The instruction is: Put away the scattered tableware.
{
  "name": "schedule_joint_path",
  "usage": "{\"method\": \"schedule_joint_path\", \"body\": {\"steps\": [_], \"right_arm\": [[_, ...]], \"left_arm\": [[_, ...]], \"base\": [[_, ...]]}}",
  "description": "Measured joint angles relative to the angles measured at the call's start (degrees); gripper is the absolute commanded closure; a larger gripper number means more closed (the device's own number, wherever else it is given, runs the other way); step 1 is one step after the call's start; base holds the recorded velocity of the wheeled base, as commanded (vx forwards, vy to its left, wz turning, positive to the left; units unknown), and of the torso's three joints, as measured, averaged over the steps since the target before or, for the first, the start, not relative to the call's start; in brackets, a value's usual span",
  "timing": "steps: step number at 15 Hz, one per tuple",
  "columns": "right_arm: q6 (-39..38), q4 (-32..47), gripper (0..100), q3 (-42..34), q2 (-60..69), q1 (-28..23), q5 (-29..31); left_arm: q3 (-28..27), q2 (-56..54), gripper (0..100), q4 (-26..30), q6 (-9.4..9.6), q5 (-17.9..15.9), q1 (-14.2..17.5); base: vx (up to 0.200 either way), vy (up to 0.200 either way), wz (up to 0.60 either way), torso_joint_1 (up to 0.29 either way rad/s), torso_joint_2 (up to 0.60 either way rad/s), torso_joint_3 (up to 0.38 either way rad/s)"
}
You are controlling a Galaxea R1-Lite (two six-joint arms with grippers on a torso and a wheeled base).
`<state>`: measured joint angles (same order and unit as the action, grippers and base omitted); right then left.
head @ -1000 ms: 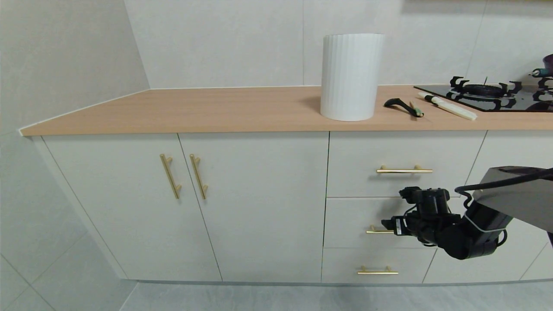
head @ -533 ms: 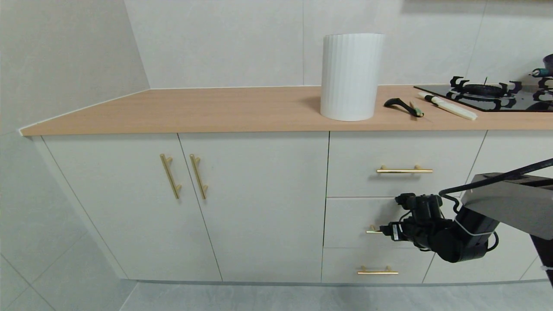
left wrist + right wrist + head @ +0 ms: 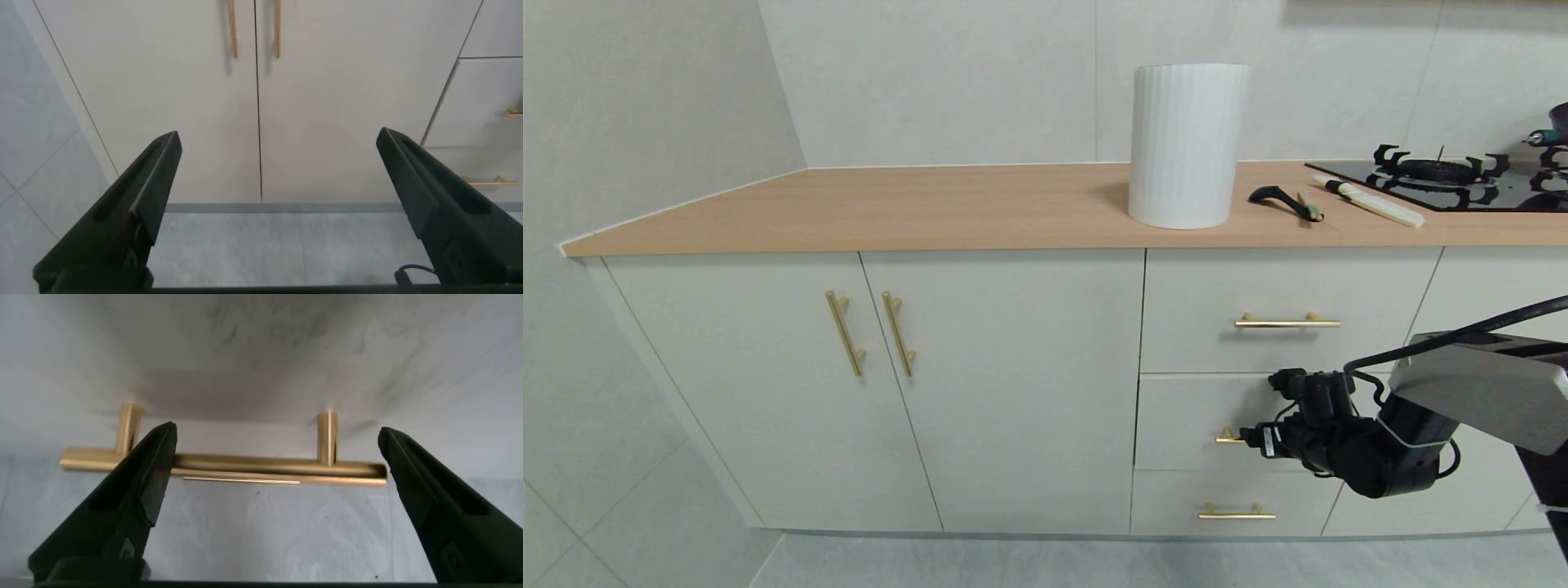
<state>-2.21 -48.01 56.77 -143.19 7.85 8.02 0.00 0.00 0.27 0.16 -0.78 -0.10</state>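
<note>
Head view: on the counter (image 3: 890,208), at about two o'clock, a black-handled peeler (image 3: 1272,196) and a white knife (image 3: 1372,202) lay at three o'clock of the white ribbed container (image 3: 1187,145), the knife beside the stove (image 3: 1437,175). At four o'clock the right gripper (image 3: 1248,435) sat at the middle drawer's handle (image 3: 1228,439).

Left wrist view: the left gripper (image 3: 278,143) was spread wide and empty, facing the cupboard doors (image 3: 163,82).

Right wrist view: the right gripper was spread apart, with the brass handle lying across the gap.
</note>
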Motion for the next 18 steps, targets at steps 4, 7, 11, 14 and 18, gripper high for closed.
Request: {"method": "schedule_joint_path", "body": {"steps": [4, 7, 11, 14, 18], "right_arm": [[0.0, 3.2, 0, -0.5, 0.6, 0.0, 0.2], [0.2, 6.5, 0, -2.9, 3.5, -0.1, 0.0], [0.2, 20.1, 0, -6.5, 13.9, 0.7, -2.7], [-1.1, 28.3, 0, -7.6, 27.0, 2.7, -4.3], [-3.4, 28.7, 0, -8.1, 36.5, 5.3, -4.5]], "left_arm": [[0.0, 0.0, 0, 0.0, 0.02, 0.0, 0.0], [0.0, 0.0, 0, 0.0, 0.02, 0.0, 0.0], [0.0, 0.0, 0, 0.0, 0.02, 0.0, 0.0], [0.0, 0.0, 0, 0.0, 0.0, 0.0, 0.0], [0.0, 0.0, 0, 0.0, 0.02, 0.0, 0.0]], "base": [[0.0, 0.0, 0.0, 0.0, 0.0, 0.0], [0.0, 0.0, 0.0, 0.0, 0.0, 0.0], [0.0, 0.0, 0.0, 0.0, 0.0, 0.0], [0.0, 0.0, 0.0, 0.0, 0.0, 0.0], [0.0, 0.0, 0.0, 0.0, 0.0, 0.0]]}}
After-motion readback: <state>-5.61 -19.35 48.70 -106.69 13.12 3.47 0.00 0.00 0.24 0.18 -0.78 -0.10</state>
